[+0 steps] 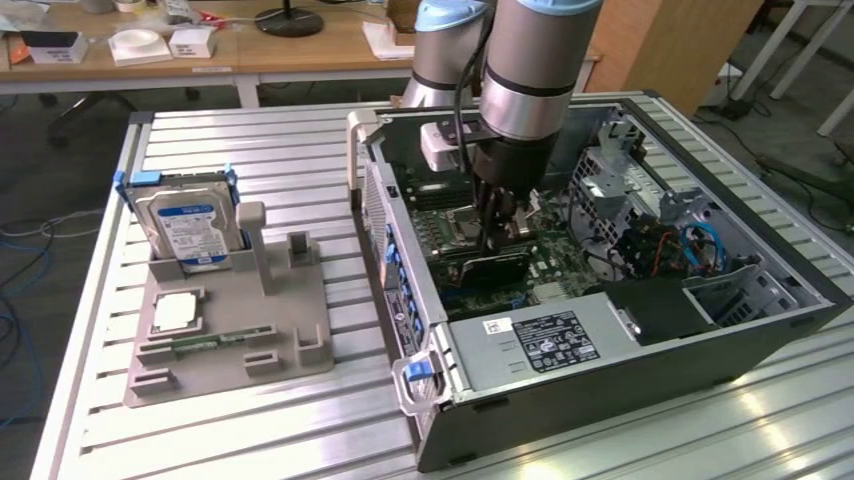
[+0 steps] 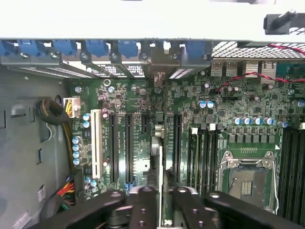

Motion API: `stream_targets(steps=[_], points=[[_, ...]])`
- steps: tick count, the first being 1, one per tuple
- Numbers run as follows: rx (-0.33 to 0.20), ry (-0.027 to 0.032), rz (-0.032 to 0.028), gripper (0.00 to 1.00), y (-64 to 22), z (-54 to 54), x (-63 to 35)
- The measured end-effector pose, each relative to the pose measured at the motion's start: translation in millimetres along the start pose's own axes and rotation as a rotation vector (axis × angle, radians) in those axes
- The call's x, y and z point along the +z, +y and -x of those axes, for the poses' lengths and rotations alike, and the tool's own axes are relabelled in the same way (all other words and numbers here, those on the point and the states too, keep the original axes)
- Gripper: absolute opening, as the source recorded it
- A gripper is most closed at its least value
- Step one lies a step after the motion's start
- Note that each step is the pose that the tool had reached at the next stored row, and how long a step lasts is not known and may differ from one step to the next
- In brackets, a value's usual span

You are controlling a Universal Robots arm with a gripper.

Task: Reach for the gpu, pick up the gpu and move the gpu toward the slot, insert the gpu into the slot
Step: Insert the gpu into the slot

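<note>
Here, fingers (image 2: pixel 183 207) narrowly parted, flanking upright gpu (image 2: pixel 157 148)

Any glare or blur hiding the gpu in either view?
Exterior view: glare streaks on the table, shadow inside the case, gpu dim under the gripper. Wrist view: the case's edge is washed out, gpu edge-on, fingers soft.

1. The open computer case (image 1: pixel 747 330) is entered from above only.
2. Room around the gpu (image 2: pixel 158 162) is narrowed by the power supply (image 1: pixel 561 340) on the near side and the drive cage (image 1: pixel 627 180) on the exterior view's right.
</note>
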State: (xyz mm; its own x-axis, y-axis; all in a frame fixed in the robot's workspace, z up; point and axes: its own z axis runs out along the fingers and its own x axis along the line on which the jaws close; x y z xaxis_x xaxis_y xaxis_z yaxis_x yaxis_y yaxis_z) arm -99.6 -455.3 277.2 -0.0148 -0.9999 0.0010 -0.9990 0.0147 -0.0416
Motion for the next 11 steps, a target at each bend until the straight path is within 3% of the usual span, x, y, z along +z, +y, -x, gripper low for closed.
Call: stream_targets(steps=[3, 11], points=[[0.0, 0.0001, 0.0001, 0.1, 0.0, 0.0, -0.1], [0.0, 0.0001, 0.0001, 0.1, 0.0, 0.0, -0.1]])
